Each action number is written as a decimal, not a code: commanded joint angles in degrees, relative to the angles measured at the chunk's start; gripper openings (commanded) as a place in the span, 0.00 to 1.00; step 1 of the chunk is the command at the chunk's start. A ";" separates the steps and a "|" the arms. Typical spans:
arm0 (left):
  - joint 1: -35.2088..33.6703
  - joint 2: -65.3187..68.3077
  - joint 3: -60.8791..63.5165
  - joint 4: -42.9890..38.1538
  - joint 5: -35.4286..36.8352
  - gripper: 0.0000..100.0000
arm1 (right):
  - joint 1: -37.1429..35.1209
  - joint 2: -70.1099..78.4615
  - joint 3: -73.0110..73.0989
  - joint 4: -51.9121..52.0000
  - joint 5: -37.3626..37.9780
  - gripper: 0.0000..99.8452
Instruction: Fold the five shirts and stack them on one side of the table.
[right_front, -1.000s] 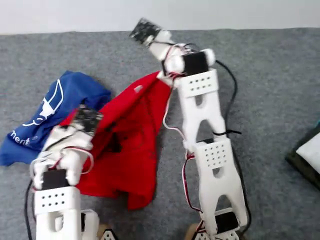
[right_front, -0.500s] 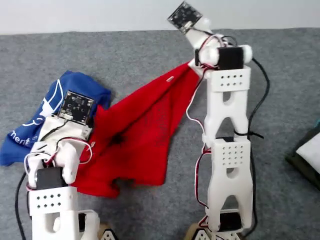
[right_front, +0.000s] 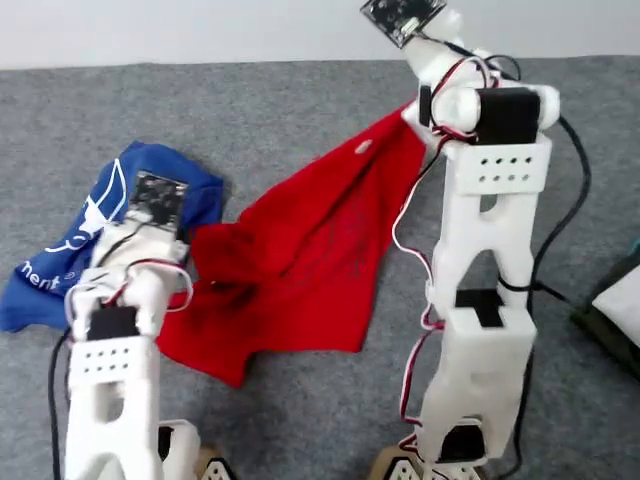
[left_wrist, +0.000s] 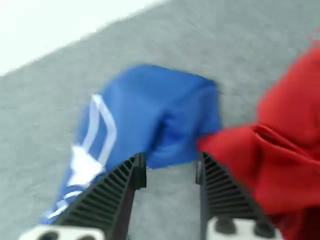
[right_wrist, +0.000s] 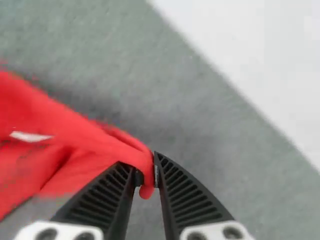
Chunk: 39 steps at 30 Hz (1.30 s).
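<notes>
Now, the right gripper (right_wrist: 146, 169) has its black ribbed fingers (right_wrist: 112, 192) clamped together on one corner of the red cloth shirt (right_wrist: 55, 150), a small fold of red fabric poking out between the tips. From the high view, that red cloth shirt (right_front: 300, 270) runs diagonally across the grey carpeted table (right_front: 250, 120). Its pinched corner is up by the right arm's wrist at the far side, and the rest fans out wide and wrinkled toward the near left, where it reaches the left arm.

Over on the left, the left gripper (left_wrist: 170, 167) hangs with fingers (left_wrist: 112, 192) spread apart and nothing between them, just grey surface showing in the gap. Just beyond its tips lies the bunched blue cloth shirt with white print (left_wrist: 150, 115), and the red fabric touches it on one side. In the high view the blue cloth shirt (right_front: 80, 240) sits crumpled on the table's left side, partly under the left arm. At the right edge sits a dark flat object with something white on it (right_front: 615, 305).
</notes>
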<state>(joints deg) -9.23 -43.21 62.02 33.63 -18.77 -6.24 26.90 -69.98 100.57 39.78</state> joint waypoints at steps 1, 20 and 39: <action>5.19 4.57 -6.11 4.48 -0.18 0.18 | -1.36 -9.89 12.22 1.80 0.35 0.01; 11.60 44.57 -37.85 21.10 -7.74 0.24 | -1.63 -12.18 18.81 1.63 0.09 0.01; 14.86 64.26 -61.23 33.93 -15.12 0.10 | -1.45 -12.26 21.63 1.45 0.00 0.01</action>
<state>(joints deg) 5.36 22.11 3.47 66.86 -32.92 -7.65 19.08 -48.09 100.57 39.78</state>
